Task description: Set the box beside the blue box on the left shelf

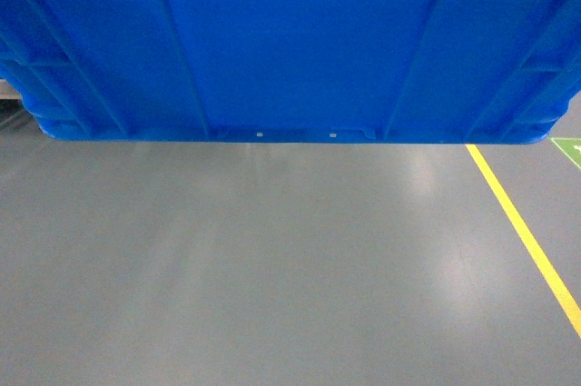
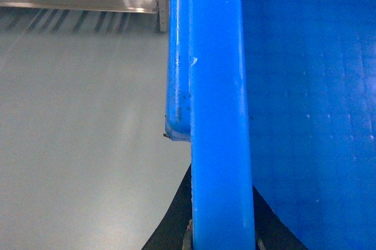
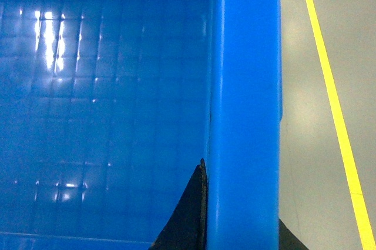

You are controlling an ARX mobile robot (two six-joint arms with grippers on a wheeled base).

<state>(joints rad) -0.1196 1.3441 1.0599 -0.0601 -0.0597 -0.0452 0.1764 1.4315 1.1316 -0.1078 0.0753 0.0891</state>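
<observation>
While both grippers clamp its rims, box (image 1: 290,41) held aloft (no legible markings), left shelf (image 2: 76,0) ahead.

A large blue ribbed plastic crate (image 1: 290,41) hangs above the grey floor (image 1: 272,259); a silver roller rack (image 2: 79,0) stands beyond, to its left.

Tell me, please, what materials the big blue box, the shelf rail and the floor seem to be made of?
The box: probably moulded plastic, glossy, with ribs and bright reflections. The shelf rail: apparently brushed steel or aluminium, silver sheen. The floor: smooth grey coating, perhaps painted concrete, softly reflecting lights.
</observation>
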